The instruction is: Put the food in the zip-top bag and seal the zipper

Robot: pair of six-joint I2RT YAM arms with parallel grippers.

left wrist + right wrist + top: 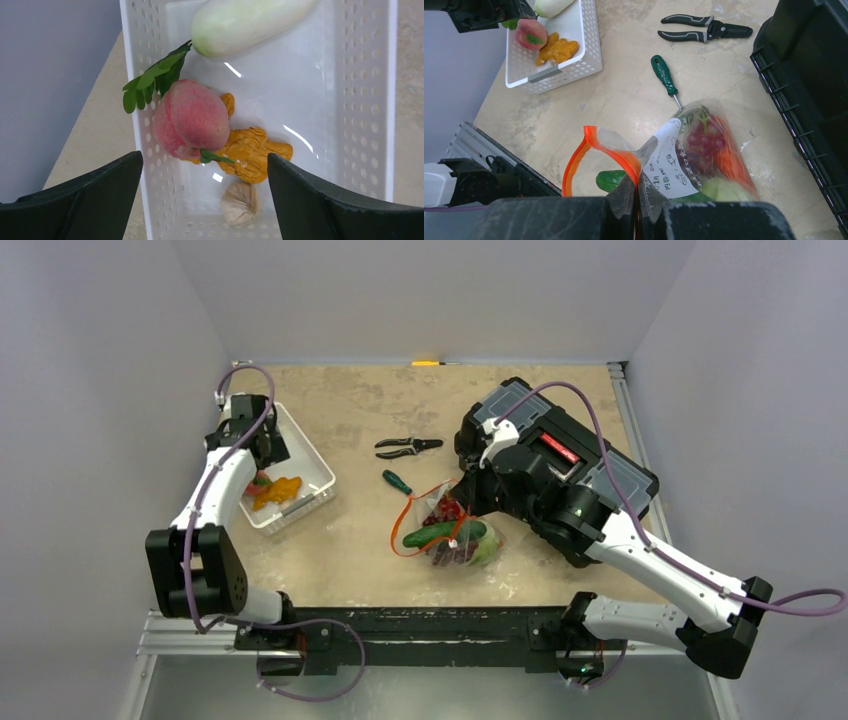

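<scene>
Right gripper (638,200) pinching zip-top bag (696,165) rim, jaws pressed together on plastic, propping orange zipper (589,150) mouth agape for loading; grapes (704,137), carrot (730,161), cucumber (611,180) lying inside. Left gripper (204,160), fingers spread, hovering over peach (190,120) in white basket (357,100), apparently lining up pickup.

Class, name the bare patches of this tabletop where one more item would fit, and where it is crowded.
Free: the far strip of table between white basket and black toolbox, beyond the pliers; the near patch between basket and zip-top bag. Crowded: where screwdriver, bag and toolbox meet.
</scene>
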